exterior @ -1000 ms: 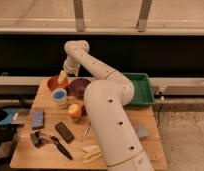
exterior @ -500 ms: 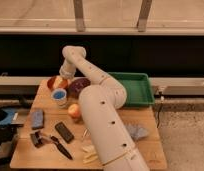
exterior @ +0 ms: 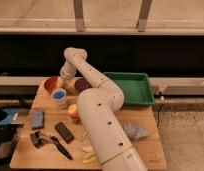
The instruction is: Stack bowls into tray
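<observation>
hovering my fingers (exterior: 68,76) at the far side of the desk (exterior: 145,150), between the orange bowl (exterior: 52,84) and the purple bowl (exterior: 83,84) — apart or together, i can't tell. both bowls sit left of the tray (exterior: 129,89), unstacked — i'm placed here, i judge, to take one.

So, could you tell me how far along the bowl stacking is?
Nothing looks done: the green tray holds no bowl. In hand: the pincer sits between the orange-red bowl and the purple bowl, both on the table. Left: stacking both in the tray.
</observation>
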Motion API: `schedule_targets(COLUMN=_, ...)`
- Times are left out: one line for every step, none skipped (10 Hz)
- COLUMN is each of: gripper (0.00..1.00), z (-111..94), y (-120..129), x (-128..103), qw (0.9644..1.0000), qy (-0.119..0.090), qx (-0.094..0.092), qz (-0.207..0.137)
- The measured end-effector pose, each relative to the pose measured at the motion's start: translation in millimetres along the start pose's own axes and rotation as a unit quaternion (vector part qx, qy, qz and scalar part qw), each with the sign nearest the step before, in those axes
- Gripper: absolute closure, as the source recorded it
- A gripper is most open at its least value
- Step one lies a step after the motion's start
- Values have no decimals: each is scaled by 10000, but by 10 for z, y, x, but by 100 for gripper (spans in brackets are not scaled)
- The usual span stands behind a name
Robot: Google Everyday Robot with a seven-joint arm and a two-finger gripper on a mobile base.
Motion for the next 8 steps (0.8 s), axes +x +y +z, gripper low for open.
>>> schedule_targets(gripper=75, z=-1, y=29, x=-15, qw=10000, qy=-21, qx=37, qz=-49)
schedule_targets(gripper=85, z=-22, y=29, x=-11, qw=9999, qy=-47, qx=70, qz=-63)
schedule_targets(gripper=94, z=-50, y=18, x=-4, qw=9999, qy=-72, qx=102, qz=-60)
schedule_targets(gripper=99, z=-85, y=0, x=2, qw=9998, qy=-90, qx=146, qz=-43)
schedule_targets(gripper=100, z=-130, y=1, x=-17, qw=9997, qy=-115, qx=189, qz=-37)
schedule_targets(gripper=100, z=-202, y=13, x=-54, qw=9996, qy=-148, qx=225, qz=-44)
schedule_targets(gripper=100, z=-316, y=28, x=-103, qw=9994, qy=-206, qx=265, qz=-51)
schedule_targets(gripper=100, z=-427, y=23, x=-141, qw=9991, qy=-252, qx=323, qz=-46)
